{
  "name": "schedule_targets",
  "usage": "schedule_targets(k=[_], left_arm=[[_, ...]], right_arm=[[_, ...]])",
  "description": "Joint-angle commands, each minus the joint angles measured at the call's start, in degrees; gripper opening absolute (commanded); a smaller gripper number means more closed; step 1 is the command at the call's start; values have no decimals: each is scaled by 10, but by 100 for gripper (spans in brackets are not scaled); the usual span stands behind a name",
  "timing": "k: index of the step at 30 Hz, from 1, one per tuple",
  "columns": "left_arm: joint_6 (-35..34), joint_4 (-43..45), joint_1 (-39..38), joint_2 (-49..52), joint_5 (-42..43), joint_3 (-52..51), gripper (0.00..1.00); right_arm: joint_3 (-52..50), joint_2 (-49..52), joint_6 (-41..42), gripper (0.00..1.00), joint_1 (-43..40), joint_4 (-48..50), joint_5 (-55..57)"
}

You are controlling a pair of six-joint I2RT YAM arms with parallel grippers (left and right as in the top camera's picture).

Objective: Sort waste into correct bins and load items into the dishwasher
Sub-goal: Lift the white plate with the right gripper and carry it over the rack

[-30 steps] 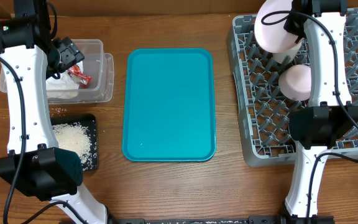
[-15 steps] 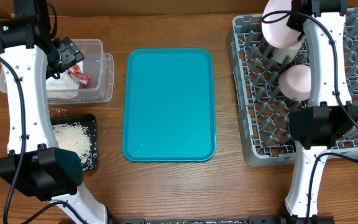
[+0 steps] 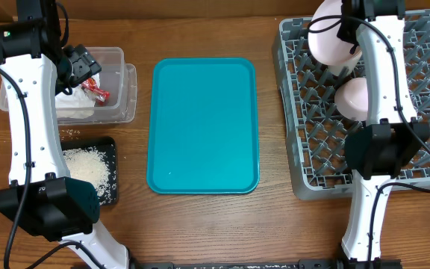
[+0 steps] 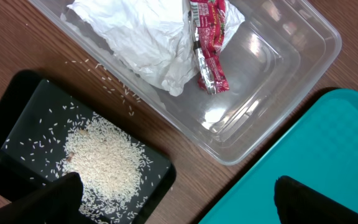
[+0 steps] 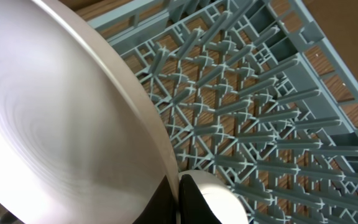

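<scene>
My right gripper (image 5: 178, 200) is shut on the rim of the large white plate (image 5: 55, 112), which stands on edge over the back left of the grey dish rack (image 3: 312, 149). From overhead that gripper covers part of the plate (image 3: 325, 33). A small white bowl (image 3: 353, 99) lies in the rack just in front of it. Over at the left, my left gripper (image 4: 179, 196) hangs open and empty above the clear tub. A crumpled white napkin (image 4: 148, 37) and the red-and-white wrapper (image 4: 207, 43) lie in the clear tub (image 4: 278, 68). Rice (image 4: 104, 162) is heaped in the black tray (image 4: 17, 118).
A large teal tray (image 3: 204, 125) lies in the middle of the table between the bins and the rack. A few loose rice grains (image 4: 114, 87) are scattered on the wood between the tub and the black tray. The rack's upright pegs (image 5: 260, 93) fill the space under the plate.
The right arm has swayed slightly with the plate, a little right and then back left over the rack. The left arm has stayed still.
</scene>
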Motion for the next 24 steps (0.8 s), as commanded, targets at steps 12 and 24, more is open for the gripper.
schedule_targets(k=[12, 24], left_arm=[[5, 1, 1, 0, -12, 13, 100], [5, 1, 1, 0, -12, 13, 100]], right_arm=[[-26, -23, 3, 4, 18, 3, 2], [61, -27, 3, 41, 85, -66, -97]])
